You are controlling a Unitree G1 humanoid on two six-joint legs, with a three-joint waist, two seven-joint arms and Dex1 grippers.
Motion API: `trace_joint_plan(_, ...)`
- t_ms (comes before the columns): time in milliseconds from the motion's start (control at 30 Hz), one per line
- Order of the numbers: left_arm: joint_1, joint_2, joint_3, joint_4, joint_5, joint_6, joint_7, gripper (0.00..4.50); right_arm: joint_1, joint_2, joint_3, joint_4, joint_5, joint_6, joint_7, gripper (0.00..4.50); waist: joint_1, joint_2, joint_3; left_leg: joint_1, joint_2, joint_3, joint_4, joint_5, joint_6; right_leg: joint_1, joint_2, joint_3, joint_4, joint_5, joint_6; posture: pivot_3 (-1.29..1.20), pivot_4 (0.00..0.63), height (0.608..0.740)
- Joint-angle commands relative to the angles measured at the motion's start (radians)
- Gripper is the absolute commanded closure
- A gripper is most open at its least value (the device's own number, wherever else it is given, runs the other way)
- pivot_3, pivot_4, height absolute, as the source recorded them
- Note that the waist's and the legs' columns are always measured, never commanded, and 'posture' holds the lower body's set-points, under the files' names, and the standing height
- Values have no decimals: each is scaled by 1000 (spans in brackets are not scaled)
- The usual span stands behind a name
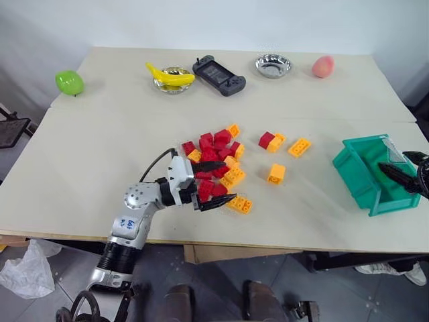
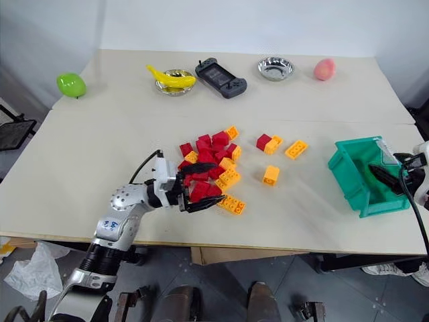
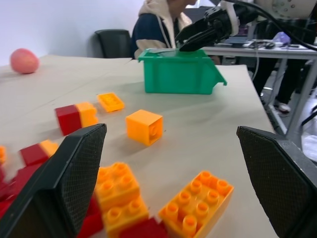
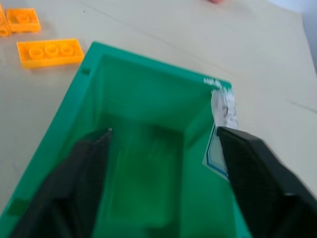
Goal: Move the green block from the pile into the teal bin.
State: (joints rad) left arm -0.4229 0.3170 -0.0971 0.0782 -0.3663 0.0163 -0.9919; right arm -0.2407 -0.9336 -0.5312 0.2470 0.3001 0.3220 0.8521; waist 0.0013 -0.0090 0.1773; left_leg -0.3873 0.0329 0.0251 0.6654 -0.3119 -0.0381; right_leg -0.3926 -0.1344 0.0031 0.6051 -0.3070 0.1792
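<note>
The pile (image 1: 214,157) of red, orange and yellow bricks lies mid-table. My left gripper (image 1: 216,184) is open at the pile's near edge, its fingers (image 3: 64,183) straddling orange and red bricks. The teal bin (image 1: 358,176) stands at the table's right edge. My right gripper (image 2: 385,168) hangs open over the bin's mouth. In the right wrist view a blurred green oblong, seemingly the green block (image 4: 143,171), shows inside the bin (image 4: 148,64) between the spread fingers. I cannot tell whether it rests on the bin floor.
Loose orange bricks (image 1: 275,174) (image 1: 299,147) and a red-orange pair (image 1: 271,140) lie between pile and bin. Along the far edge are a lime fruit (image 1: 69,82), a banana in a bowl (image 1: 171,75), a game controller (image 1: 218,76), a steel bowl (image 1: 273,65) and a peach (image 1: 323,66). A person (image 3: 158,25) sits beyond the bin.
</note>
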Motion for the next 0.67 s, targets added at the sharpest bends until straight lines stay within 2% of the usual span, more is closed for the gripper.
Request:
trace_joint_plan(33, 10, 13, 18, -51, 4, -12, 22, 0, -54, -11, -30, -21, 50, -97, 31, 58, -1, 0, 0, 0, 0, 0, 0, 0, 0, 0, 0, 0, 0, 0, 0, 0, 150, 740)
trace_joint_plan(233, 62, 66, 89, -56, 28, -39, 83, 0, -71, 69, 47, -130, 173, -156, 181, 58, -6, 0, 0, 0, 1, 0, -1, 0, 0, 0, 1, 0, 0, 0, 0, 0, 150, 740)
trace_joint_plan(333, 115, 107, 131, -75, 29, -44, 105, 0, -4, 109, 136, -263, 237, -104, 275, 58, -4, 0, 0, 1, 1, 0, 0, 0, 0, 0, 1, 0, 1, 0, 0, 0, 150, 740)
trace_joint_plan(433, 166, 140, 174, -67, 27, -49, 126, 0, 58, 185, 198, -367, 269, -83, 251, 58, -1, 0, 0, 0, 1, 0, 0, 0, 0, 0, 0, 0, 1, 0, 0, 0, 150, 740)
trace_joint_plan(500, 211, 169, 211, -57, 39, -73, 140, 0, 132, 240, 265, -422, 228, -133, 244, 58, 2, 0, 0, 0, 1, -1, 0, 0, 0, 0, 0, 0, 1, 0, 0, 0, 150, 740)
trace_joint_plan(667, 283, 189, 274, -119, 50, -64, 223, 0, 221, 326, 281, -411, 188, -210, 191, 58, 3, 0, 0, 0, 0, -1, 0, -1, 1, 0, -1, -1, 1, 0, 0, 0, 150, 740)
